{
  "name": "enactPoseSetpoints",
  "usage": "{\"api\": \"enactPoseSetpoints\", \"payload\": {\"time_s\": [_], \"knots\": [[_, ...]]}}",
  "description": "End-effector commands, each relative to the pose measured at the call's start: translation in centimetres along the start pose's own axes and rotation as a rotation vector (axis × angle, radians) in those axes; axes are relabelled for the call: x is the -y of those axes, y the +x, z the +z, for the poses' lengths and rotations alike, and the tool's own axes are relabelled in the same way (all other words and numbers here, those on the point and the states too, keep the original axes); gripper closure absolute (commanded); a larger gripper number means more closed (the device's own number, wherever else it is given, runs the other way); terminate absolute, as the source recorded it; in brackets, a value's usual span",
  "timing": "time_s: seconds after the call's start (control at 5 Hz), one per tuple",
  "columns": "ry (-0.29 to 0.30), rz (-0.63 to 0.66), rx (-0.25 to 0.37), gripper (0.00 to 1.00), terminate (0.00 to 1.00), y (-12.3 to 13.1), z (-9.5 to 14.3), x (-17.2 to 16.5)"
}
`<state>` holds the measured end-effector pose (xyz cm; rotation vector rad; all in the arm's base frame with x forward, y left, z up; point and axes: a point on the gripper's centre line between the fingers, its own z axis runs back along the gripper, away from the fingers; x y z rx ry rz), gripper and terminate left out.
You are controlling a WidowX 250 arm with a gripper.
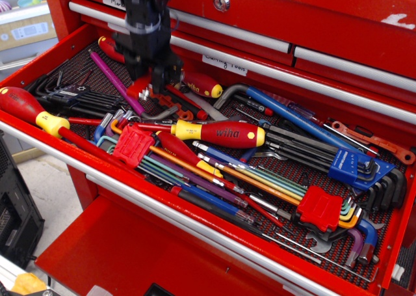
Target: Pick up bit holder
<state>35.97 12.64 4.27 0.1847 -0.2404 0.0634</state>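
The bit holder (pixel 141 86) is a small flat red strip with short silver bits showing at its right end. It hangs tilted under my gripper (pixel 155 77) at the back left of the open red drawer (pixel 195 228). My black gripper comes down from the top of the view, and its fingers (pixel 170 67) are closed on the strip's upper end. The strip sits just above the tools on the drawer mat. Where exactly the pads touch it is hidden by the gripper body.
A red-and-yellow Wiha screwdriver (pixel 218 134) lies mid-drawer and another (pixel 200 84) lies just right of the gripper. A pink rod (pixel 116 81), black hex keys (pixel 78 101), red hex-key clips (pixel 133 145) (pixel 320 208) and a blue hex-key set (pixel 348 162) fill the drawer.
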Motion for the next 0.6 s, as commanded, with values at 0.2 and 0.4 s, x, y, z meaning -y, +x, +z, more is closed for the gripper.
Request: {"api": "enactPoseSetpoints", "payload": {"time_s": [0.2, 0.4], "knots": [[0.259, 0.133, 0.215, 1.0, 0.0, 1.6, 11.3, -2.8], [0.246, 0.146, 0.172, 1.0, 1.0, 1.8, 12.0, -3.5]]}}
